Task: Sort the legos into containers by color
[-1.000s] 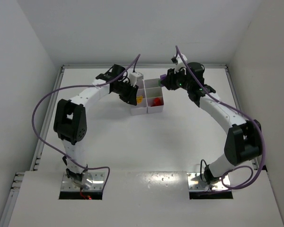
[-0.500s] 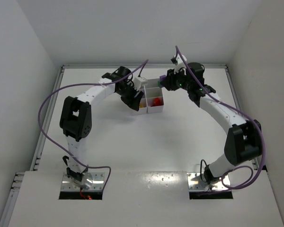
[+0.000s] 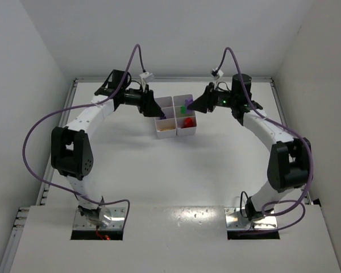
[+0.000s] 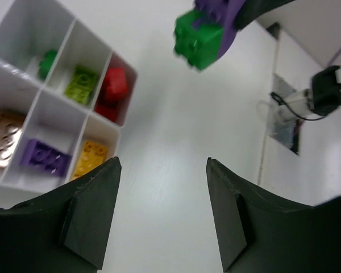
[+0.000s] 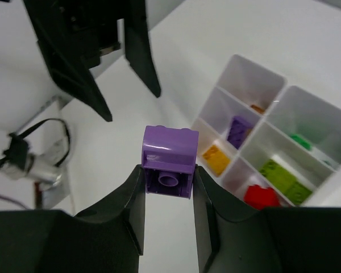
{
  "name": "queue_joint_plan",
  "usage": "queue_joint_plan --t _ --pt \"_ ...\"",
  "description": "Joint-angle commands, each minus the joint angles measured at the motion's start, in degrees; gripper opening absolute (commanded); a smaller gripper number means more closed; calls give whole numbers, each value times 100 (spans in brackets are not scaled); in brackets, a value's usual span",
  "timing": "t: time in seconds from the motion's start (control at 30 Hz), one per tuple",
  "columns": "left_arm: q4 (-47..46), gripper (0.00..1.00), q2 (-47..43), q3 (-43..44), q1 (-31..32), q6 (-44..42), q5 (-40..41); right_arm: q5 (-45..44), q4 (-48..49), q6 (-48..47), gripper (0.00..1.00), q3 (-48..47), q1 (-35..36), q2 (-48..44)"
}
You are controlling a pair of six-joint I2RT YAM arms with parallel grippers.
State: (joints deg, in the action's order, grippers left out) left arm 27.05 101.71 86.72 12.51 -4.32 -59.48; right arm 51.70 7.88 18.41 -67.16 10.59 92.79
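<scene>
The white container tray [image 3: 175, 136] sits mid-table. In the left wrist view its compartments [image 4: 75, 32] hold a small dark green piece [image 4: 46, 61], a lime brick [image 4: 82, 84], red bricks [image 4: 113, 90], a purple brick [image 4: 44, 157], a yellow brick [image 4: 90, 156] and a gold-orange piece [image 4: 4, 136]. My right gripper [image 5: 167, 173] is shut on a purple brick [image 5: 169, 160], in the air beside the tray. A green brick [image 4: 198, 37] is stuck to that purple brick. My left gripper [image 4: 164, 170] is open and empty, just left of the tray [image 3: 159, 114].
The two grippers face each other closely over the tray; the left gripper's black fingers [image 5: 135, 48] fill the right wrist view's upper left. White walls enclose the table on three sides. Purple cables loop above both arms.
The left gripper opened and rose, staying beside the tray. The right gripper edged toward the tray, still holding the purple brick.
</scene>
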Motion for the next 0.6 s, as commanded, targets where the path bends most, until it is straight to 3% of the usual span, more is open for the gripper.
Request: queue_joint_plan --t 0.0,0.13,0.57 --pt "-349 68 120 29 41 177 -1187 1306 522 425 0 -70 110 256" --pt "-349 69 314 134 41 493 -1311 1737 970 1111 0 -341 163 573" --pt "-402 71 437 240 199 432 -1601 2002 864 1164 0 -957 620 1074"
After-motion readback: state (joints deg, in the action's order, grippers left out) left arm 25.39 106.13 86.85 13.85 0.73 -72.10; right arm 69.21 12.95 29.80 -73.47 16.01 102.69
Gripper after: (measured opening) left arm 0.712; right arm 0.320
